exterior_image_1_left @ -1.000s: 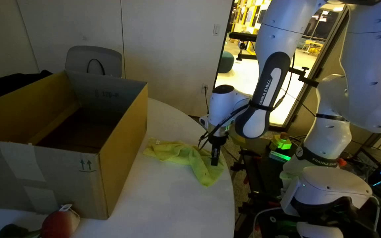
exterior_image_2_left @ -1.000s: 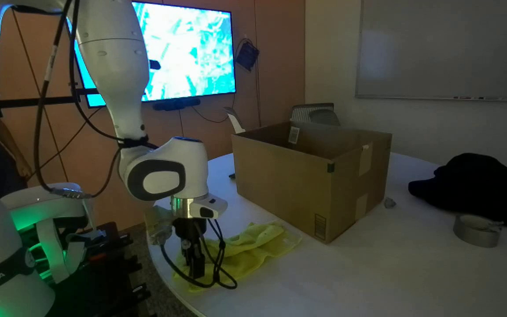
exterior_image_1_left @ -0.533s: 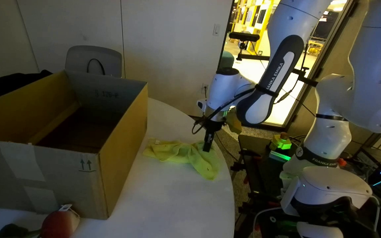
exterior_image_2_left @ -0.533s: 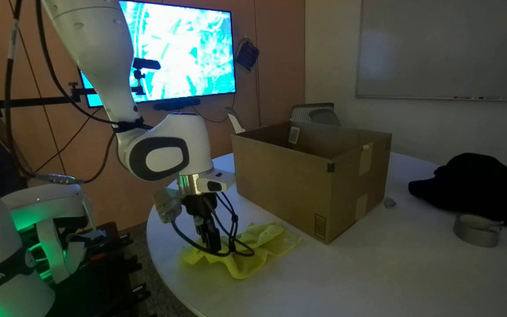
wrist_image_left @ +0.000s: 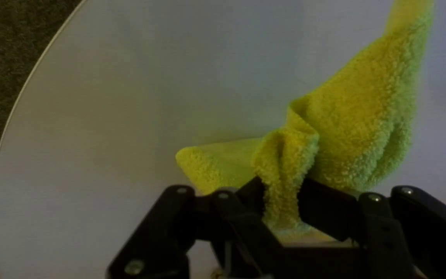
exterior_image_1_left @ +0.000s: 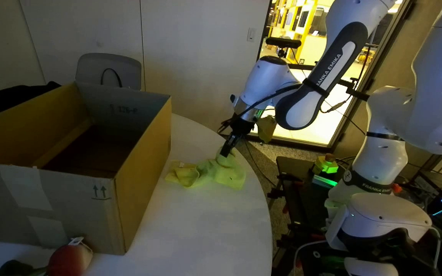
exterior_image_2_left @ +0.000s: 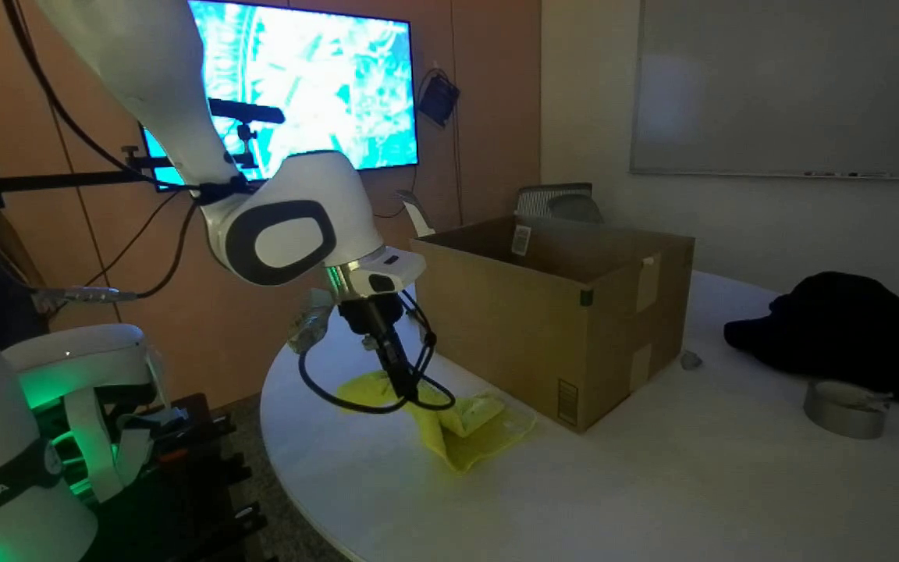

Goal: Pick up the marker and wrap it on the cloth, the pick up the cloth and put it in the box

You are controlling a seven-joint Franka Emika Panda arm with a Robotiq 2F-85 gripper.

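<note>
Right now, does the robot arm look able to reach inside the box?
Probably yes, with a lift: the box is open-topped, though its wall blocks the direct way from the pincer, which grips the cloth.

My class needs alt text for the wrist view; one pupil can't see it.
A black gripper pinches a bunched fold of yellow-green cloth over a pale table. The table's curved edge runs along the left, with dark floor beyond.

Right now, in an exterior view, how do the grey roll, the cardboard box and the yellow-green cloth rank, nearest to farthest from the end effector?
1. Yellow-green cloth: pinched in the end effector.
2. Cardboard box: apart from the end effector, to its right in the picture.
3. Grey roll: farther right still.
</note>
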